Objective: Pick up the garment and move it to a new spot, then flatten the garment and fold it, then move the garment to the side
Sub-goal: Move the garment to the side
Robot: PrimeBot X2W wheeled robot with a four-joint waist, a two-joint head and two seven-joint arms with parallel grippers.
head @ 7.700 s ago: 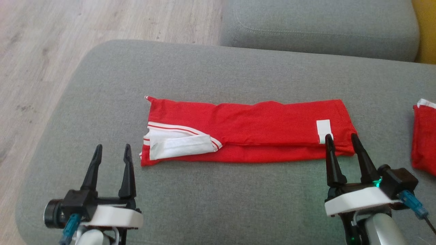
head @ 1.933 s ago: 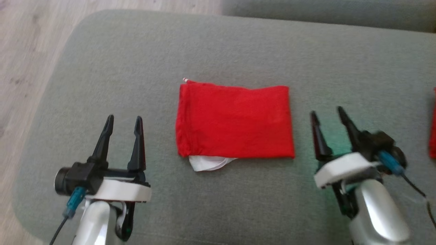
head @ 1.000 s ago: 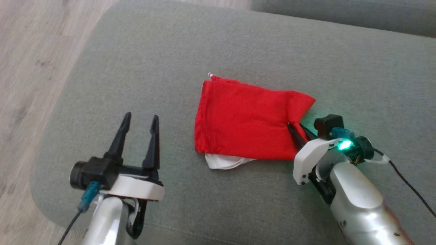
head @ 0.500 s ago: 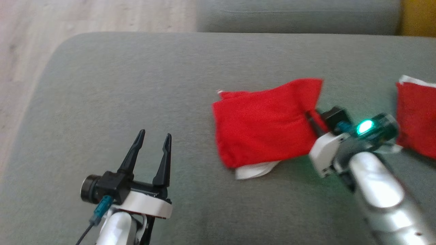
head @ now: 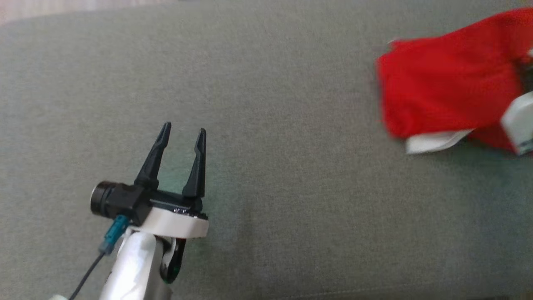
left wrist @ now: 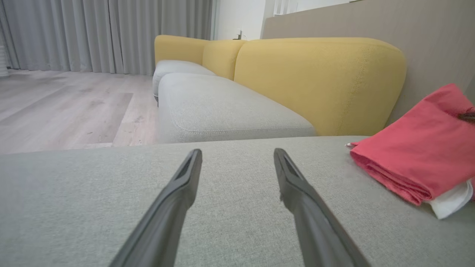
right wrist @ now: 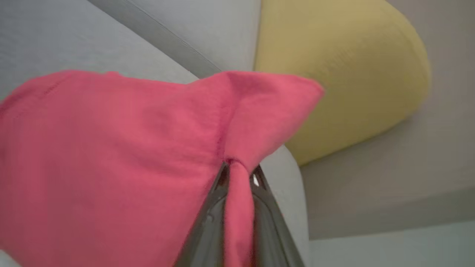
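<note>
The garment is a folded red piece with a white part sticking out beneath its near edge, and it rests on the grey sofa cushion at the far right of the head view. My right gripper is shut on a pinched fold at the garment's right edge, which rises off the cushion. Its white housing shows at the head view's right edge. My left gripper hovers open and holds nothing, well to the left of the garment.
A yellow sofa backrest rises beyond the cushion, behind another grey seat cushion. Wooden floor and grey curtains lie off the cushion's far left edge.
The head camera has shifted. My right gripper, shut on the garment's right edge, has pulled it to the right, away from the left gripper. The left gripper stays open.
</note>
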